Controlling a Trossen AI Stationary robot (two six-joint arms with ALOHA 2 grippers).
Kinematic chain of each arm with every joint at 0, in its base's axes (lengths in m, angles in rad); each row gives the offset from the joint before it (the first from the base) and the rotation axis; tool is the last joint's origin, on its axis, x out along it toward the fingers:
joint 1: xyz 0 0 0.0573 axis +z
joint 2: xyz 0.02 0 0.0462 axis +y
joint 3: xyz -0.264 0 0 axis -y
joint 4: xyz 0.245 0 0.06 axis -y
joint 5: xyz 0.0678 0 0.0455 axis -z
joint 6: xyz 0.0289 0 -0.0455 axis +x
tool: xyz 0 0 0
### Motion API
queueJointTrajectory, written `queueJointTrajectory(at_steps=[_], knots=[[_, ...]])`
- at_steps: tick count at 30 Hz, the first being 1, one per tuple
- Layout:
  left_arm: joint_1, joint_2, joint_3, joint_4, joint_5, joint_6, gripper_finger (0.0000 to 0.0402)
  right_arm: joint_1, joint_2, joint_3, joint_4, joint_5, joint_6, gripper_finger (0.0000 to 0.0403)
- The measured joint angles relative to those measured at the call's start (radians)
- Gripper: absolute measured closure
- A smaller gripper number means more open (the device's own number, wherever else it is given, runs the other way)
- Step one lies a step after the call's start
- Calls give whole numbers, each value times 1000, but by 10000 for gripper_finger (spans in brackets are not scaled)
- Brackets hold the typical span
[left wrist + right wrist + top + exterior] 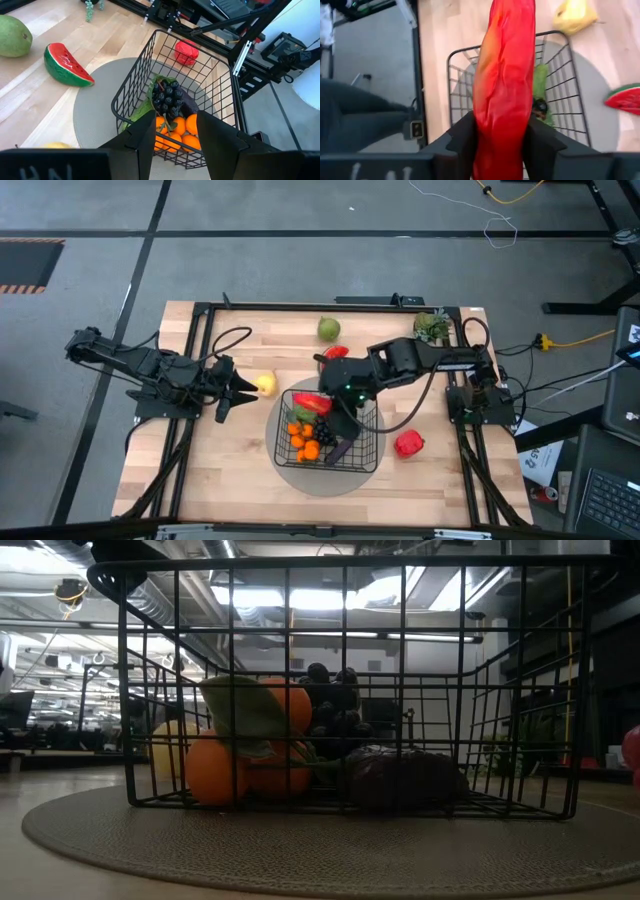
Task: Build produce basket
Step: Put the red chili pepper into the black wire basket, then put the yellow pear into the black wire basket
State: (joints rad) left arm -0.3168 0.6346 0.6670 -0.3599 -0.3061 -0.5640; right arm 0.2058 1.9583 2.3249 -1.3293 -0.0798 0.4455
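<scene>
Wire-mesh basket, black and squarish with rounded corners, sat on a flat round grey disc near the middle of the pale wooden table, a little toward its near edge; inside it lay small round oranges, a dark bunch of grapes, a purple eggplant and a green leaf-like piece; the low view showed the same pile against the basket's left wall. Right end effector hovered over the basket's far-left rim, its dark fingers closed on either side of a long glossy red chili, which hung between them above the basket. Left end effector rested near the table's left edge, its two fingers parted with nothing between them, just beside a yellow pear. Green pear lay near the far edge of the table; a red watermelon slice lay between the pear and the basket; a red pepper sat on the table to the right of the basket, apart from it; a green leafy sprig lay at the far right corner.
</scene>
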Motion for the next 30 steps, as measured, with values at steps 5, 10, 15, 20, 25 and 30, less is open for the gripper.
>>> queueJointTrajectory(at_steps=[5, 10, 15, 20, 25, 30], knots=[[0, 0, 0, 0, 0, 0, 265, -1, 0, 0, 0, 13, 18, 221], [0, 0, 0, 0, 0, 0, 265, 0, 0, 0, 0, 7, 18, 188], [0, 0, 0, -13, 0, 0, 265, 0, 0, 0, 0, 8, 6, 183], [0, 0, 0, -18, 0, 0, 265, 0, 0, 0, 0, 8, -9, 183], [0, 0, 0, -19, 0, 0, 265, 0, 0, 0, 0, 8, -9, 183], [0, 0, 0, -25, 0, 0, 265, -1, 0, 0, 0, 9, -9, 183]])
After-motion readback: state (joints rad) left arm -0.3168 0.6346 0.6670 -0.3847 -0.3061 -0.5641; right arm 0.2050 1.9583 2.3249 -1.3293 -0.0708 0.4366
